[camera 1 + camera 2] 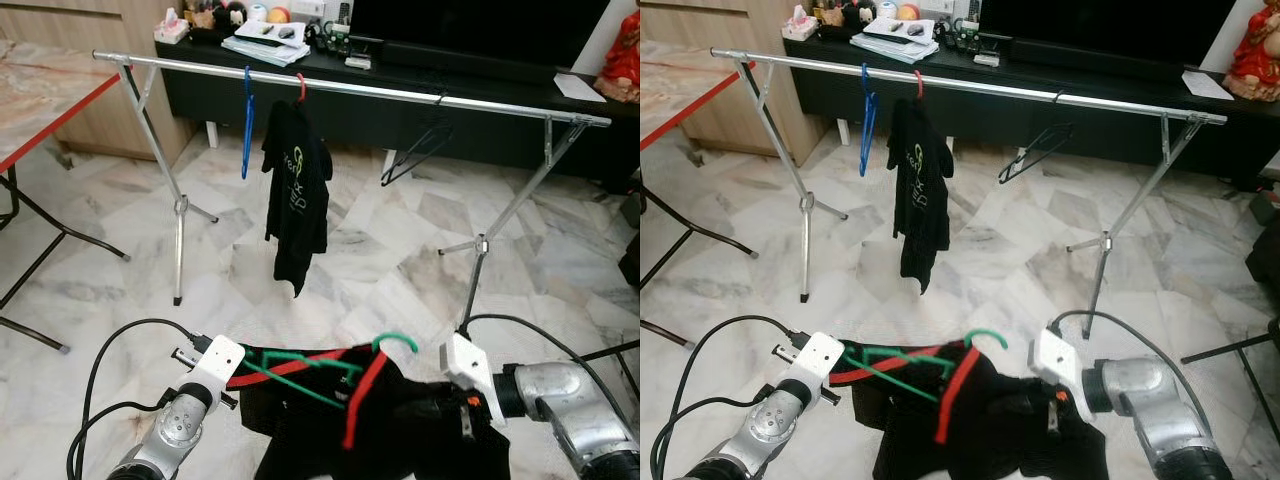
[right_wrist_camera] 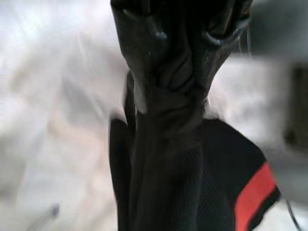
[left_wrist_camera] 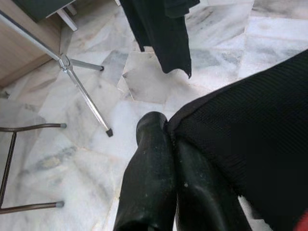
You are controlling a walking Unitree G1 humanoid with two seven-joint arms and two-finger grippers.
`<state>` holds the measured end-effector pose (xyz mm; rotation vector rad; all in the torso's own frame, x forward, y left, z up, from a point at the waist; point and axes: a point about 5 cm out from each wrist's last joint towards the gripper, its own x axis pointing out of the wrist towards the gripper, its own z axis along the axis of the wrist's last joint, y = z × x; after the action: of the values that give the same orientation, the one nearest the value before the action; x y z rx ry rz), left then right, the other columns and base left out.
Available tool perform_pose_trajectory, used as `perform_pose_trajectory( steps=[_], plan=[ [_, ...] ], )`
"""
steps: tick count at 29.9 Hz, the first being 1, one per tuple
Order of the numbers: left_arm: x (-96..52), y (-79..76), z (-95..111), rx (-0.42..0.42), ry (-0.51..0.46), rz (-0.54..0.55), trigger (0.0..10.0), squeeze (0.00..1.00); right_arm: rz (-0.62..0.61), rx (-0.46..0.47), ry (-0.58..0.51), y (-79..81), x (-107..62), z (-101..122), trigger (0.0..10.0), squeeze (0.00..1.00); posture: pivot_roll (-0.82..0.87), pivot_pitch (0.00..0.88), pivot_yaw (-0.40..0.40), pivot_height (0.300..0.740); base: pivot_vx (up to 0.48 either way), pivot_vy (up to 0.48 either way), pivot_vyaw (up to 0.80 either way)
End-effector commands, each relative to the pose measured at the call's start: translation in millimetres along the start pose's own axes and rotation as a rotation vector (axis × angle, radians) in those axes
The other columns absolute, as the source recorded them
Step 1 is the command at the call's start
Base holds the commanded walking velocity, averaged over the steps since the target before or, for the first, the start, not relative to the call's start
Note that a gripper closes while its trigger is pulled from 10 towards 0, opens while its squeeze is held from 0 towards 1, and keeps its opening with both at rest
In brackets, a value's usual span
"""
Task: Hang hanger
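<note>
A black garment (image 1: 400, 430) with red stripes sits on a green hanger (image 1: 396, 337), held low in front of me between both arms. My left gripper (image 3: 166, 126) is shut on the garment's edge at its left side. My right gripper (image 2: 178, 72) is shut on a bunched fold of the same cloth at its right side. The hanger's hook points up, well below the silver rail (image 1: 380, 91). On the rail hang a blue hanger (image 1: 247, 125), a black shirt (image 1: 297, 190) on a red hanger, and an empty black hanger (image 1: 415, 155).
The rail's splayed legs (image 1: 180, 220) (image 1: 480, 260) stand on the marble floor between me and a dark TV console (image 1: 400, 115). A red-edged table (image 1: 40, 95) with thin black legs stands at my left. Cables loop from both wrists.
</note>
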<state>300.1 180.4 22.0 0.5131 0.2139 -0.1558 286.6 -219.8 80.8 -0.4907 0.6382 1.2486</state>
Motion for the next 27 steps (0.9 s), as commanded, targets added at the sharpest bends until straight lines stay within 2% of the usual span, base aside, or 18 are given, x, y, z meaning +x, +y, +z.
perform_pose_trajectory(
  steps=[1,5,7,10,13,17,23,26,27],
  plan=[
    [-3.0,6.5,-7.9,-0.011,0.036,0.022,0.0,0.0,-0.056,-0.017,0.101,-4.6,-8.1,-10.9,0.0,0.0,-0.1,0.15,-0.066,0.74,0.0,0.0,0.0],
    [-2.7,6.9,-7.4,-0.011,0.035,0.022,0.0,0.0,-0.063,-0.053,0.155,-4.7,-8.1,-14.9,0.0,0.0,-0.1,0.15,-0.066,0.74,0.0,0.0,0.0],
    [-1.8,8.3,-5.6,-0.032,0.03,0.029,0.0,0.0,-0.111,-0.072,0.191,-8.4,-4.7,-16.2,0.0,0.0,-0.09,0.153,-0.067,0.74,0.0,0.0,0.0],
    [-1.0,9.7,-4.4,-0.04,0.026,0.033,0.0,0.0,-0.149,-0.08,0.177,-12.2,-1.6,-13.1,0.0,0.0,-0.09,0.153,-0.067,0.74,0.0,0.0,0.0],
    [-0.2,8.7,-2.5,-0.046,0.017,0.0,0.0,0.0,-0.241,-0.095,0.153,-21.2,2.2,-6.4,0.0,0.0,-0.09,0.156,-0.068,0.74,0.0,0.0,0.0],
    [-0.1,4.7,-1.0,-0.032,0.007,-0.041,0.0,0.0,-0.304,-0.055,0.068,-28.5,6.7,5.1,0.0,0.0,-0.09,0.156,-0.068,0.74,0.0,0.0,0.0],
    [0.3,0.4,0.4,-0.04,0.004,-0.068,0.0,0.0,-0.327,-0.045,0.061,-30.4,12.5,6.9,0.0,0.0,-0.09,0.156,-0.071,0.74,0.0,0.0,0.0],
    [1.5,-1.3,3.3,-0.048,-0.005,-0.088,0.0,0.0,-0.293,-0.045,0.075,-26.0,17.8,3.8,0.0,0.0,-0.09,0.156,-0.072,0.74,0.0,0.0,0.0],
    [4.3,1.1,8.7,-0.076,-0.022,-0.087,0.0,0.0,-0.261,-0.036,0.09,-21.8,22.4,0.0,0.0,0.0,-0.09,0.155,-0.073,0.74,0.0,0.0,0.0]
  ],
)
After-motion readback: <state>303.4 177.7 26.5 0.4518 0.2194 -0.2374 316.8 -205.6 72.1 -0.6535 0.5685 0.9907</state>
